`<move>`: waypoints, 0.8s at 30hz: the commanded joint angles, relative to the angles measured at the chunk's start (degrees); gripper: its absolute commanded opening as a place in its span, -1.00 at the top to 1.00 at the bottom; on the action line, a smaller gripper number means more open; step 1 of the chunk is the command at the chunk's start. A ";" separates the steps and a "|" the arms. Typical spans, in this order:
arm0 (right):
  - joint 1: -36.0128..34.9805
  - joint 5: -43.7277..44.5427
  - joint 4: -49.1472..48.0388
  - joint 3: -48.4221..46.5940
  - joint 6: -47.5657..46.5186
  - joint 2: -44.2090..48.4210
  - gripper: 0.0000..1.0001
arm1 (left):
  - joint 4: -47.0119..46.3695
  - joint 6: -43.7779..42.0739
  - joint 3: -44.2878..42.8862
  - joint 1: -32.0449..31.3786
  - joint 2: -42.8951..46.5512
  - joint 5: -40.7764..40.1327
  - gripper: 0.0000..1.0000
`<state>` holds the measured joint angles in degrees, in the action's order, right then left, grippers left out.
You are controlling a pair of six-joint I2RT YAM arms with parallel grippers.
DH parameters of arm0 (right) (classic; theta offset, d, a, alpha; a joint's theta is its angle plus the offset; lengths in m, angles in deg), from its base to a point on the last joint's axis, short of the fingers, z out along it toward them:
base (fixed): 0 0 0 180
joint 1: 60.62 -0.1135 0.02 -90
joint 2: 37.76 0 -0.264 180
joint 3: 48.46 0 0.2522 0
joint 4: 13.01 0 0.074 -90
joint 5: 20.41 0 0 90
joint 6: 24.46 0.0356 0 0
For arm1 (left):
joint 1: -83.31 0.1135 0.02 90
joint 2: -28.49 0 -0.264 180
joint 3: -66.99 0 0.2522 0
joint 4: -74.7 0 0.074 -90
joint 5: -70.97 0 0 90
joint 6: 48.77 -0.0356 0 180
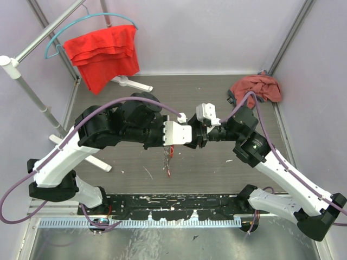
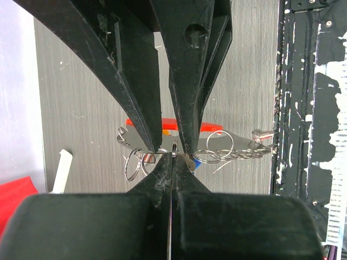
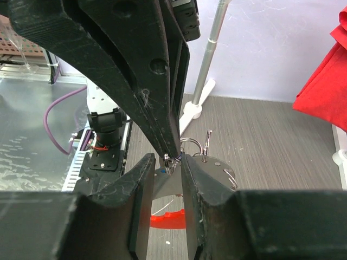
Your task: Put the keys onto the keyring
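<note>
Keyring [image 1: 168, 164] hangs mid-table, tag toward 6 o'clock, left gripper [image 2: 172, 162] pinching its wire from 9, right gripper [image 3: 169, 161] half-spread at a blue-headed key [image 2: 198, 160] from 3, hold unclear; light, stiff, slick, swingy, so I'd grab key heads, not blades.

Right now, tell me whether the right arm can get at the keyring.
Likely yes: the right gripper has its jaws open either side of the keyring, pinched by the left gripper, with nothing between.

No legible text, no labels, brand marks, numbers or signs readable in any view
</note>
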<state>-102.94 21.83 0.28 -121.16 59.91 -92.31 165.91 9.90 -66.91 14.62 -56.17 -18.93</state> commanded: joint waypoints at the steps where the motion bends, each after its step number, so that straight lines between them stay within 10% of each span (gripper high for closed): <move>1: -0.37 -0.75 -3.05 -0.11 0.37 -0.03 0.37 | -0.66 -1.43 -2.64 -0.27 0.12 0.31 1.00; 24: -0.42 2.53 -1.32 -1.66 -0.99 0.35 0.99 | -7.78 -1.78 2.12 -0.20 4.64 0.70 0.96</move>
<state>-103.05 21.61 0.30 -121.10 59.51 -92.96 165.43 9.72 -66.78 14.69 -55.63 -18.61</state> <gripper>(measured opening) 0.032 0.006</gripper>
